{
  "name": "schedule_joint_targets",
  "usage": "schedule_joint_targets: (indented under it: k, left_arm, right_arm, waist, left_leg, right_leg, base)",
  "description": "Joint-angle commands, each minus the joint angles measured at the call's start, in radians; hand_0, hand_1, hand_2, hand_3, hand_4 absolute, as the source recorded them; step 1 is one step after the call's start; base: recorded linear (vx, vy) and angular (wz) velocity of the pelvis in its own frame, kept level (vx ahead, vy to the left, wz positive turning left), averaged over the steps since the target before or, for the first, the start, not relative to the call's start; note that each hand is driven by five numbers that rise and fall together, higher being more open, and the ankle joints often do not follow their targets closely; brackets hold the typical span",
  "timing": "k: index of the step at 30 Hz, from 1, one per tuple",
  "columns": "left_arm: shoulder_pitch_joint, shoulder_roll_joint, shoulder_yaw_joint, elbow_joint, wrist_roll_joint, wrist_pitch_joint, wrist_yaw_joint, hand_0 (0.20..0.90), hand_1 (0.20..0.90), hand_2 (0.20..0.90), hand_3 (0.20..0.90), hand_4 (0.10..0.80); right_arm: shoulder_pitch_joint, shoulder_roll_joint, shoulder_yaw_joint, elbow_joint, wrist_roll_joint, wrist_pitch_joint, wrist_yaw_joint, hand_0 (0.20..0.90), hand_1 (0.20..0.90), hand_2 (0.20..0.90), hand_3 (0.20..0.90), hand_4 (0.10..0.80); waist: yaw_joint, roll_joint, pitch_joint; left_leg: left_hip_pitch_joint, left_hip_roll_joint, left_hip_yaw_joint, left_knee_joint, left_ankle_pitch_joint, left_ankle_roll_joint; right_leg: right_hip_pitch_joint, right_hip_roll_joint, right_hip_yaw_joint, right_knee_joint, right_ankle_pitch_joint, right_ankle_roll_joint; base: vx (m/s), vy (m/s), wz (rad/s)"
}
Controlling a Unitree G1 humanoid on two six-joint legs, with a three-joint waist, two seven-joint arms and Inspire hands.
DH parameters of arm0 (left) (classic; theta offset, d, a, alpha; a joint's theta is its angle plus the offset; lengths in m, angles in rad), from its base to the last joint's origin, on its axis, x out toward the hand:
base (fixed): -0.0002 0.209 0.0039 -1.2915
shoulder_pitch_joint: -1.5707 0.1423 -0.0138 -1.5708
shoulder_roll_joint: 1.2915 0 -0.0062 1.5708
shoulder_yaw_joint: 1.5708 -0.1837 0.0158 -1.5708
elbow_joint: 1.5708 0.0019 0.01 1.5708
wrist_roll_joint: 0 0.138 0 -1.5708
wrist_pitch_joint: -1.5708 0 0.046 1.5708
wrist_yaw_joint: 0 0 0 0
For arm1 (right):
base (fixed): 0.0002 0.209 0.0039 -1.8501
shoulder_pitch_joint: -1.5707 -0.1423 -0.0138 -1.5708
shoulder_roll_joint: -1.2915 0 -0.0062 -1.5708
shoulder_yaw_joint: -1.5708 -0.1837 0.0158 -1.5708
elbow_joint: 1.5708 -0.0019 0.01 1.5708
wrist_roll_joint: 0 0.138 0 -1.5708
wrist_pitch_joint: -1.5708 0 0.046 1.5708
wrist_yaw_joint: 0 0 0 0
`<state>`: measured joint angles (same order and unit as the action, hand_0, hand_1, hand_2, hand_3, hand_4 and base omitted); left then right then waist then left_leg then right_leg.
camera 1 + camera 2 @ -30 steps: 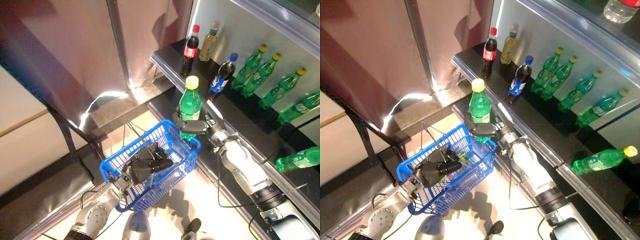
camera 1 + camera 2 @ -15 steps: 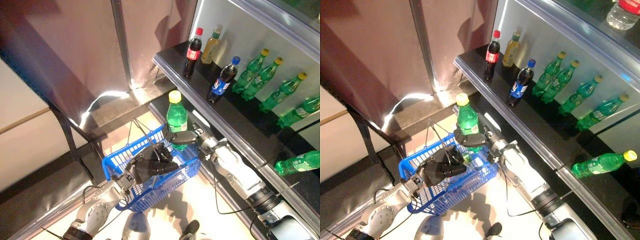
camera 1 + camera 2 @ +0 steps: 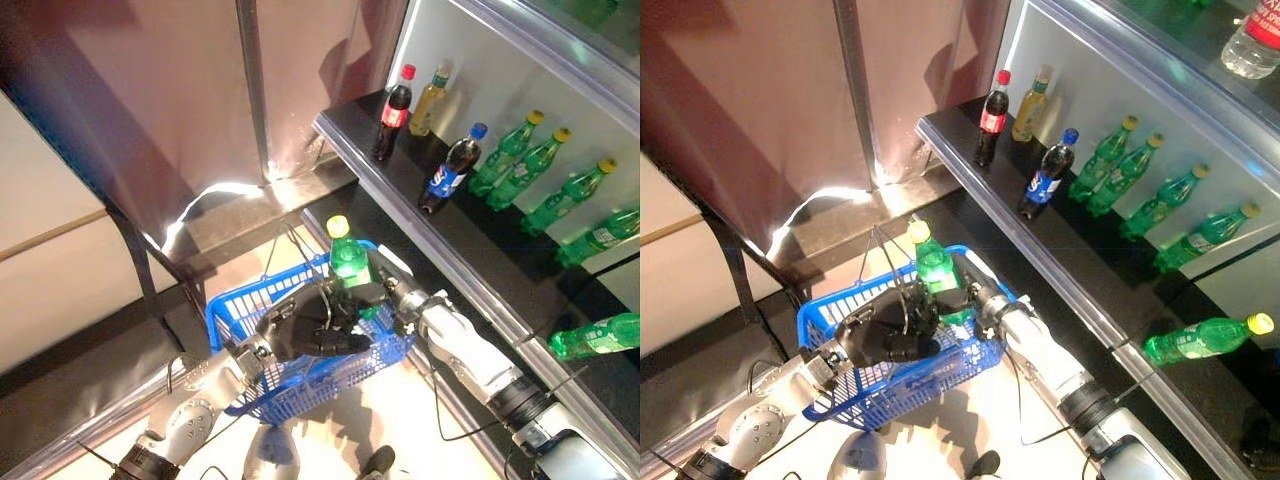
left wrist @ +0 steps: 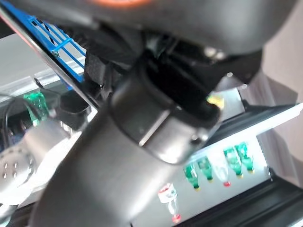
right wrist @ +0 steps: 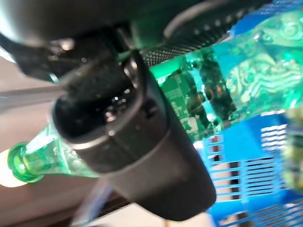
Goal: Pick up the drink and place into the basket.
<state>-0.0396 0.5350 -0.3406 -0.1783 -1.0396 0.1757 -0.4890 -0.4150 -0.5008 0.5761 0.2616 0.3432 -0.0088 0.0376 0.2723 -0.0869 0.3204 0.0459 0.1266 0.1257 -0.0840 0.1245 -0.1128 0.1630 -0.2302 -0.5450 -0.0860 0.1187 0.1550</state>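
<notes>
Right hand (image 3: 385,297) curled round upright green bottle (image 3: 347,262), its base inside blue basket (image 3: 232,317); left hand (image 3: 305,330) clenched on basket's wire handle (image 3: 876,250).

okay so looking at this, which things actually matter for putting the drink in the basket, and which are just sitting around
Part of the job:
- green bottle, gripped by the right hand, lowered into the basket
- blue basket, handle held by the left hand

Just lying about:
- cola bottle, yellow drink bottle and blue-capped dark bottle, upright on the shelf
- other green bottles further along
</notes>
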Motion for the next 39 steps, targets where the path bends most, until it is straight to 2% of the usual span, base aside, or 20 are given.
schedule_joint_targets:
  k: [1,21,33,39]
  left_arm:
    - [-0.2,-0.114,-0.055,-0.291,-0.076,-0.133,-0.217,0.3,0.3,0.3,0.2,0.1]
    - [-0.218,-0.104,-0.046,-0.343,-0.059,-0.126,-0.276,0.3,0.3,0.3,0.2,0.1]
    - [-0.241,-0.078,-0.054,-0.363,-0.035,-0.135,-0.309,0.3,0.3,0.3,0.2,0.1]
    - [-0.257,-0.053,-0.061,-0.381,-0.015,-0.144,-0.322,0.3,0.3,0.3,0.2,0.1]
  right_arm:
    - [-0.084,0.019,0.009,-0.039,-0.051,-0.137,-0.023,0.3,0.3,0.3,0.2,0.1]
    - [-0.128,-0.068,0.067,-0.002,-0.31,-0.092,-0.009,0.3,0.3,0.3,0.2,0.1]
    - [-0.192,-0.129,0.141,-0.079,-0.397,-0.107,0.082,0.3,0.3,0.3,0.2,0.1]
    - [-0.227,-0.158,0.192,-0.147,-0.412,-0.123,0.167,0.3,0.3,0.3,0.2,0.1]
  waist:
    - [0.019,0.004,-0.217]
    - [0.025,-0.005,-0.217]
    - [0.027,-0.014,-0.214]
    - [0.028,-0.018,-0.216]
  left_leg:
    - [0.025,-0.008,-0.001,-0.003,-0.078,0.01]
    - [0.009,-0.019,-0.02,-0.003,-0.059,0.015]
    - [0.01,-0.018,-0.026,-0.003,-0.056,0.013]
    - [0.01,-0.019,-0.028,-0.003,-0.055,0.012]
  right_leg:
    - [0.084,0.007,-0.036,0.002,-0.075,0.022]
    - [0.081,0.009,-0.038,-0.001,-0.068,0.015]
    - [0.084,0.012,-0.034,-0.001,-0.067,0.018]
    - [0.086,0.013,-0.031,-0.001,-0.067,0.02]
  base:
    - [0.0,0.0,0.0]
    - [-0.007,0.004,0.01]
    - [0.0,0.0,0.0]
    - [0.0,-0.002,0.01]
